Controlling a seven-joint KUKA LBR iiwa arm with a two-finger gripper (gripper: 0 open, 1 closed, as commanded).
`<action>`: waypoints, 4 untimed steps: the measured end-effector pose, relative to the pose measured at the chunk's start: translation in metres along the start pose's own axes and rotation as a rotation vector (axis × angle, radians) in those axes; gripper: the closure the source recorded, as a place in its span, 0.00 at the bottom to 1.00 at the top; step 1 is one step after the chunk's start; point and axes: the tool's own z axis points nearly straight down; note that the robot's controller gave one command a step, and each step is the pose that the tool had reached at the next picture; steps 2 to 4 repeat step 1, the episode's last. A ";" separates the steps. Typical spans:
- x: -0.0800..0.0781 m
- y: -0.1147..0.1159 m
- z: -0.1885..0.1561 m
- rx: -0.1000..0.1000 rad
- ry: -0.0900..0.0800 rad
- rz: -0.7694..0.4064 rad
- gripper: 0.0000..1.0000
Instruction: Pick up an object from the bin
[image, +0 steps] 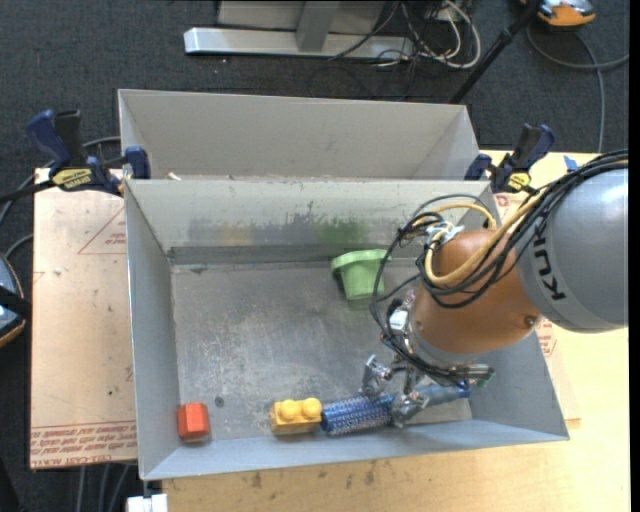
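My gripper (392, 392) is low at the bin's front right, its metal fingers splayed at the middle of a blue bristly brush (352, 414). The brush lies flat along the front wall. Whether the fingers touch it I cannot make out. A yellow toy brick (296, 413) lies against the brush's left end. A green cup (358, 272) lies on its side near the back wall, its right edge behind the arm's cables.
A small orange-red block (193, 421) sits in the front left corner. The arm with its orange cover and cables fills the bin's right side.
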 end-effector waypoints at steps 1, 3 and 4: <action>-0.009 -0.006 -0.163 0.005 -0.004 -0.181 1.00; -0.009 -0.006 -0.163 0.005 -0.004 -0.181 1.00; -0.009 -0.006 -0.163 0.005 -0.004 -0.181 1.00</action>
